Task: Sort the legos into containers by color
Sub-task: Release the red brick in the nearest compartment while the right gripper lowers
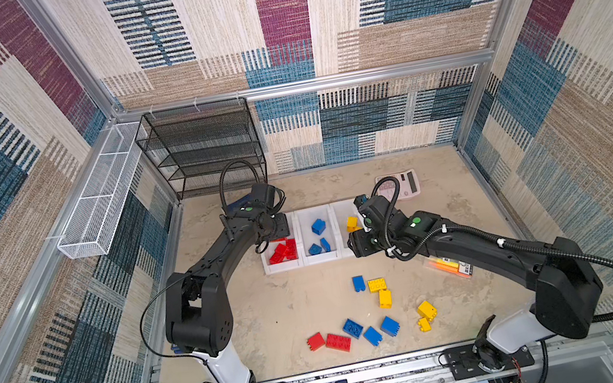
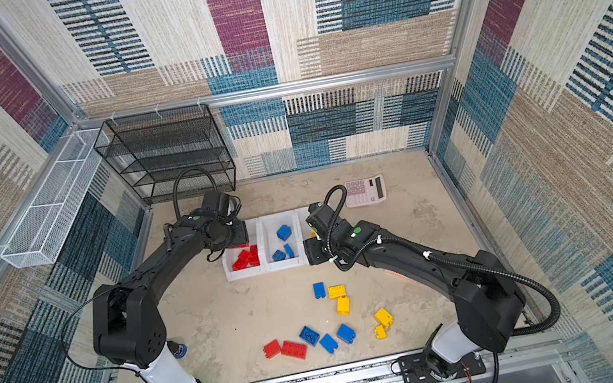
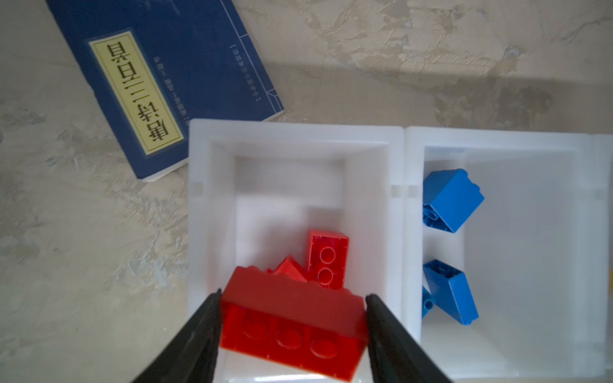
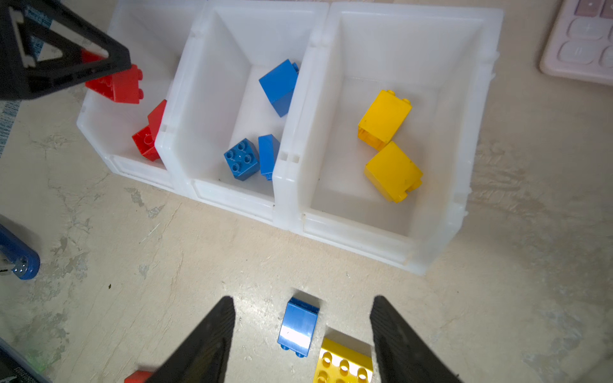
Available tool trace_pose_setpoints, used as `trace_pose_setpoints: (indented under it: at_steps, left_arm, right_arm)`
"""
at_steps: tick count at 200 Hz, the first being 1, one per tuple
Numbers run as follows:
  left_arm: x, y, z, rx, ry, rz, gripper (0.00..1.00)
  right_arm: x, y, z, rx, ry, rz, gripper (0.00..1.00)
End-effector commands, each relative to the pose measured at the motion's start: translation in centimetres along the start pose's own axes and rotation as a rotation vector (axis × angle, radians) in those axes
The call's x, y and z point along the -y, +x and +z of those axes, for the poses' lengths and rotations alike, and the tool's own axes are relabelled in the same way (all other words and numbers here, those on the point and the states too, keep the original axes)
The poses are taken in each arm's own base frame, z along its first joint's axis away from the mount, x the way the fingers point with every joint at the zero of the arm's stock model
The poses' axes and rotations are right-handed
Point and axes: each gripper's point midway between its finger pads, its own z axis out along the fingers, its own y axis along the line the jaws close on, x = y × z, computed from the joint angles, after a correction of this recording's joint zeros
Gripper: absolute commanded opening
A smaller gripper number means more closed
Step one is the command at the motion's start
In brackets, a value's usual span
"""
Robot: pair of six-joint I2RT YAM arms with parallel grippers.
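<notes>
Mia: Where is the long red brick [image 3: 292, 318]?

Tom: The left gripper [image 3: 292, 295] has it. Its black fingers [image 3: 199, 331] squeeze both ends, over the bin with the other red bricks [image 3: 326, 262].

Mia: From up high the arm covers most of that.

Tom: The left wrist view shows the grip best. It also shows a blue book [image 3: 159, 83] just beside the white bins [image 3: 298, 132].

Mia: And the right gripper [image 4: 302, 298]?

Tom: Its jaws stand wide apart with nothing in them. It hangs over the table [image 1: 274, 311] in front of the bins. Under it lie a blue brick [image 4: 298, 328] and a yellow brick [image 4: 343, 364].

Mia: The right wrist view looks into all three bins: red at one end, three blue bricks [image 4: 278, 86] in the middle, two yellow bricks [image 4: 384, 116] at the other end.

Tom: In both top views the right arm hides most of that yellow bin.

Mia: But they show the loose bricks [image 1: 372, 335] near the front of the table, smooth and shiny, with round bumps.

Tom: The table is pale and blotchy like stone. The walls [image 1: 349, 4] look like woven patches in blue, purple, tan and cream. A black mesh rack [image 1: 204, 146] stands in the back corner, a white wire basket [image 1: 100, 201] hangs on the side wall, and a pink calculator [image 2: 364, 190] lies near the bins.
</notes>
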Motion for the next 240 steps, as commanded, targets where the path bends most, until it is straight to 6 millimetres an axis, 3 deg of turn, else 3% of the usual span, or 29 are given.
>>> trace_pose_setpoints:
  at_steps: [1, 61, 72, 118, 169, 195, 240]
  left_arm:
    - [0.0, -0.9, 0.2, 0.009, -0.008, 0.033, 0.70]
    - [-0.2, -1.5, -0.2, 0.033, -0.019, 0.020, 0.76]
    - [-0.3, -1.4, -0.3, 0.032, -0.021, 0.019, 0.82]
    - [0.0, -1.3, -1.6, 0.051, 0.012, 0.012, 0.81]
    - [-0.3, 1.6, -4.1, 0.077, 0.074, -0.037, 0.80]
    - [-1.4, 3.9, -5.6, 0.084, 0.068, -0.055, 0.80]
    - [-4.1, 7.9, -8.4, 0.138, 0.025, -0.113, 0.80]
  right_arm:
    - [0.3, 0.0, -0.4, 0.008, 0.010, 0.011, 0.68]
    - [0.6, 0.3, -0.9, 0.014, 0.015, 0.021, 0.68]
    - [0.6, 0.4, -0.9, 0.013, 0.014, 0.024, 0.68]
    - [0.5, 0.6, -0.9, 0.006, 0.007, 0.023, 0.68]
    - [-0.3, 2.4, -1.1, -0.026, -0.046, -0.026, 0.66]
    - [-2.2, 4.6, -1.1, -0.057, -0.082, -0.093, 0.65]
    - [-8.1, 9.5, -0.5, -0.142, -0.220, -0.238, 0.65]
